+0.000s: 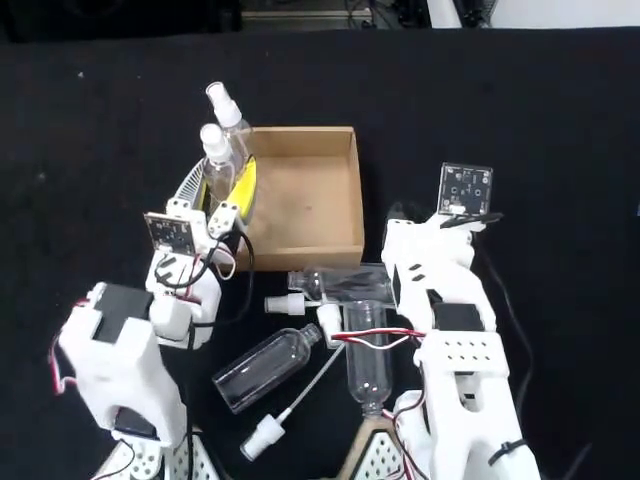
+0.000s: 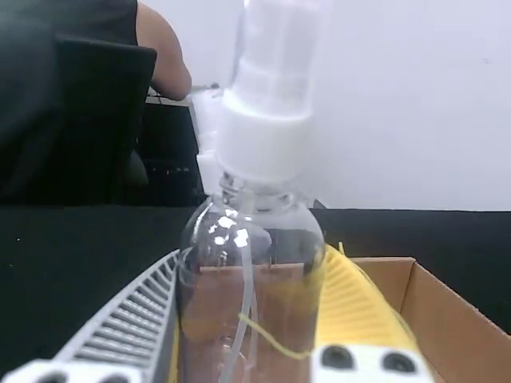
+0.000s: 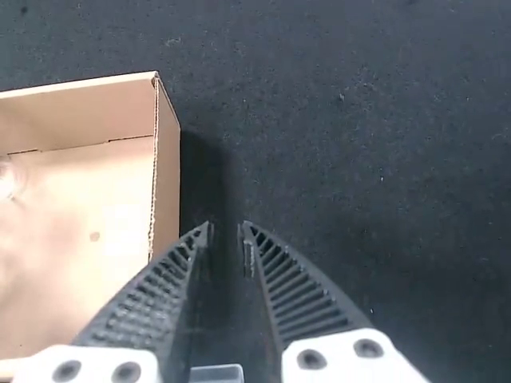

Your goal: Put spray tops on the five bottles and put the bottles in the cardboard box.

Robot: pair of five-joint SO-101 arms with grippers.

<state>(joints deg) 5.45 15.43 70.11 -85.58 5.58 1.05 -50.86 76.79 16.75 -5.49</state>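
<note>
My left gripper (image 1: 220,178) is shut on a clear bottle (image 1: 215,162) with a white spray top, held upright inside the left side of the cardboard box (image 1: 335,140). In the left wrist view that bottle (image 2: 247,303) sits between a grey and a yellow finger (image 2: 355,307) of my left gripper (image 2: 255,257). A second topped bottle (image 1: 227,108) stands behind it. Three bare bottles lie on the table: one (image 1: 262,366), another (image 1: 367,362) and a third (image 1: 340,283) by my right arm. My right gripper (image 3: 226,233) is shut and holds nothing, right of the box (image 3: 156,159).
Loose spray tops lie among the bottles: one (image 1: 284,304) near the box's front wall, one (image 1: 329,322) beside it, and one with a long tube (image 1: 264,437) near the front edge. The black table is open behind and to the right of the box.
</note>
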